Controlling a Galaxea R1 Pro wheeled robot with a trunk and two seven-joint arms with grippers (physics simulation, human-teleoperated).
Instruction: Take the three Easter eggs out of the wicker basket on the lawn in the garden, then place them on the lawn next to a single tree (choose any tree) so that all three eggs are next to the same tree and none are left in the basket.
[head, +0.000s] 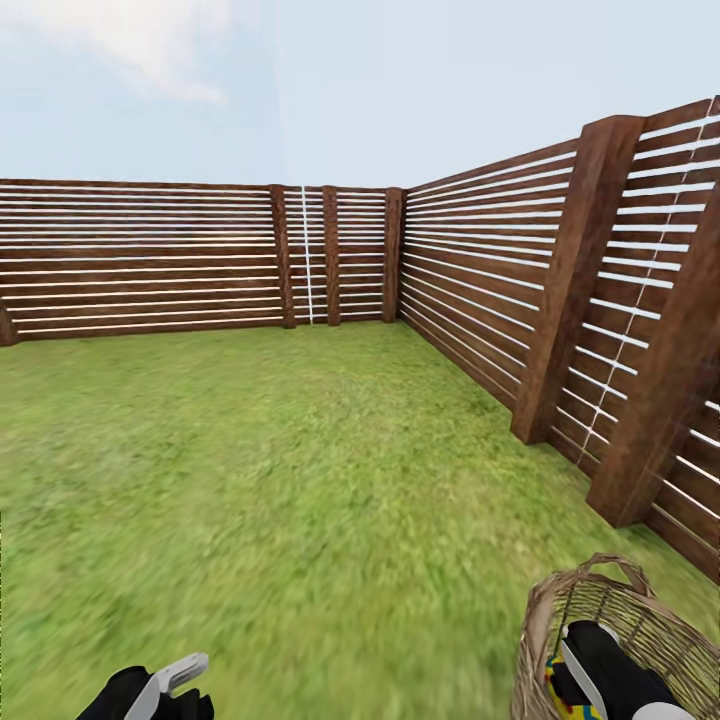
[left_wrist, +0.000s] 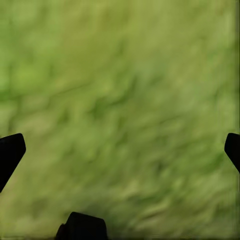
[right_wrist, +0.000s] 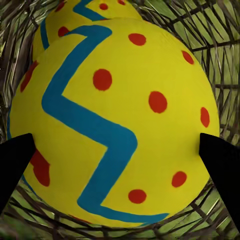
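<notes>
So the wicker basket (head: 640, 625) sits on the lawn (head: 280, 480) at the robot's right, close to the brown slat fence (head: 560, 300) that runs along that side and meets another run of fence at the far corner. Not much room on that side. To the left and ahead it's just wide open grass all the way to the back fence.

The right gripper (right_wrist: 120, 150) is down inside the basket, fingers spread on either side of an Easter egg (right_wrist: 115, 120), tips right at its flanks. I can't tell if they're actually pressing on it. A second egg (right_wrist: 85, 15) lies just behind, touching or nearly so.

The left gripper (left_wrist: 120, 150) hangs over bare grass, fingers wide apart, holding nothing.
</notes>
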